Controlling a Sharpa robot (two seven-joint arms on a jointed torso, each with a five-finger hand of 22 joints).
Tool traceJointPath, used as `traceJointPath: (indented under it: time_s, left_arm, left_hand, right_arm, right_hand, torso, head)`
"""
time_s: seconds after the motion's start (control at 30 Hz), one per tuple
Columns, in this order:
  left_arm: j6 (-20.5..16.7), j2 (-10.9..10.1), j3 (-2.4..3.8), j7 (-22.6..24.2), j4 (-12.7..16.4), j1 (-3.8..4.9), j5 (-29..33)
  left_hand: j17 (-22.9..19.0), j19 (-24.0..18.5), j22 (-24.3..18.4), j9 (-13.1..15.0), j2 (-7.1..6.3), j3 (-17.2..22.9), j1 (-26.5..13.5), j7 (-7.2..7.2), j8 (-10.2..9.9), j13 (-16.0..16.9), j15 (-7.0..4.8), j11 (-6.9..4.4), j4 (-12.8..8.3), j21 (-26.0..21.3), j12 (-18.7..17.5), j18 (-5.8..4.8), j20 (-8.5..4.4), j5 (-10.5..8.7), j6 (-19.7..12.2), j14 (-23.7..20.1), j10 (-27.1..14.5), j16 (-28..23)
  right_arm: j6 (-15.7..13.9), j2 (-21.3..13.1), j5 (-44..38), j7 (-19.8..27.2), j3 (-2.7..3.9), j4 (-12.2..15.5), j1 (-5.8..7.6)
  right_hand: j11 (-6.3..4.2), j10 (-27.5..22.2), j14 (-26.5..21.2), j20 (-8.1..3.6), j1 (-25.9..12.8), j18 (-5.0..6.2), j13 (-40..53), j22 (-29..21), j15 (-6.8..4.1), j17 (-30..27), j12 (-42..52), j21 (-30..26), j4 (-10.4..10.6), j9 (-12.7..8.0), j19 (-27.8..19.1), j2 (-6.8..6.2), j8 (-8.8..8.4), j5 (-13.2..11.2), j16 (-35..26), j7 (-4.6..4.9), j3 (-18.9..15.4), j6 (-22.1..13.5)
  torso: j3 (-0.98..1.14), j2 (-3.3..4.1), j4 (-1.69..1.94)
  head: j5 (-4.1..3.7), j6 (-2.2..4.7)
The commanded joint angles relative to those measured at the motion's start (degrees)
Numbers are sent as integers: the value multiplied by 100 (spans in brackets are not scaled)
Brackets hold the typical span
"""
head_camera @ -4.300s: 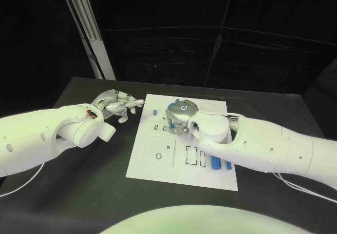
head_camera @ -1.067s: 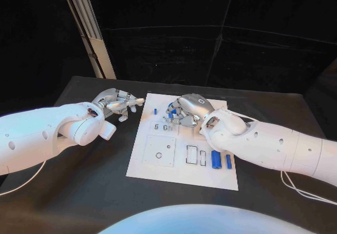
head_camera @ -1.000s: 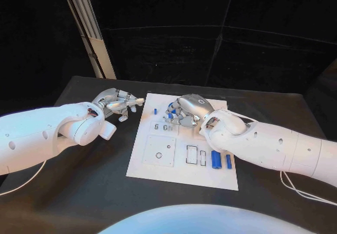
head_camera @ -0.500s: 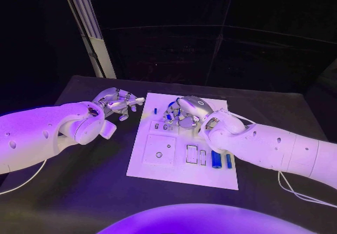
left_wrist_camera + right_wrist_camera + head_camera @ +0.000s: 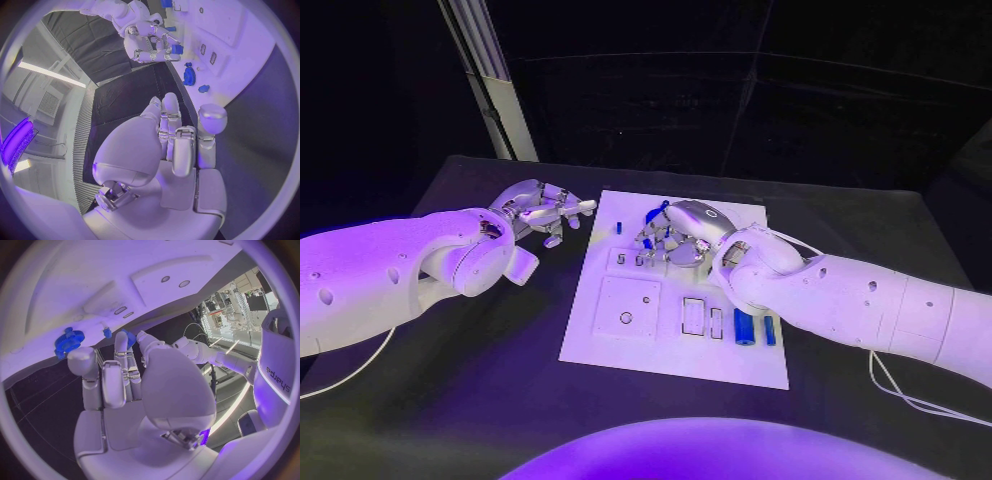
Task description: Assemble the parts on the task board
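The right hand [image 5: 678, 232] sits over the far part of the task board [image 5: 626, 345], fingers curled down around a small blue part [image 5: 177, 49]; from the left wrist view it looks pinched at the fingertips, so the hand is grasping it, prob. to carry or seat it in a nearby slot. Just beside that hand, on the board's far strip, lies a blue gear-like part [image 5: 67, 340] w/ a smaller blue piece [image 5: 107, 332] next to it, both apart from the fingers and lying loose. A short blue peg [image 5: 619, 228] stands near the board's left far edge, betw. the two hands. Two long blue bars [image 5: 754, 328] lie side by side toward the board's near right, next to the rectangular outlines, well apart from either hand; likely staged there for later steps. The left hand [image 5: 548, 213] hovers off the board's left edge over the black table [image 5: 473, 400], fingers loosely bent and apart, nothing in them, i.e. released; it seems parked clear so the right arm has room to work. The held part isn't touching the board; the fingers hold it up clear of the surface.
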Motion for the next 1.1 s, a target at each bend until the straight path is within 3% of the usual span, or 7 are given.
traceJointPath:
  time_s: [0.03,1.1]
  left_arm:
    - [33,3,4,38,1,10,14]
    - [49,22,4,24,-29,9,14]
  left_hand:
    - [1069,-39,-5,-7,-56,25,-11,-26,-13,-9,-25,-2,-3,-28,-39,-54,3,15,-19,483,-33,-29]
    - [1069,-39,-5,-7,-56,25,-11,-26,-13,-9,-25,-2,-3,-28,-39,-54,3,15,-19,483,-33,-29]
  right_arm:
    - [262,-8,41,-65,-1,28,8]
    - [781,-95,170,-236,-16,107,8]
  right_hand:
    - [19,36,260,10,16,60,-100,-60,54,65,-135,-57,1,-6,-60,-35,-29,-23,-42,37,49,-25]
    - [171,216,217,102,-2,105,-1577,-394,165,-297,-1919,-350,-14,-26,-86,-86,-44,-71,-447,139,298,-53]
  torso:
    - [0,-1,2]
    - [1,3,2]
  head:
    - [-5,-9]
    - [-51,-48]
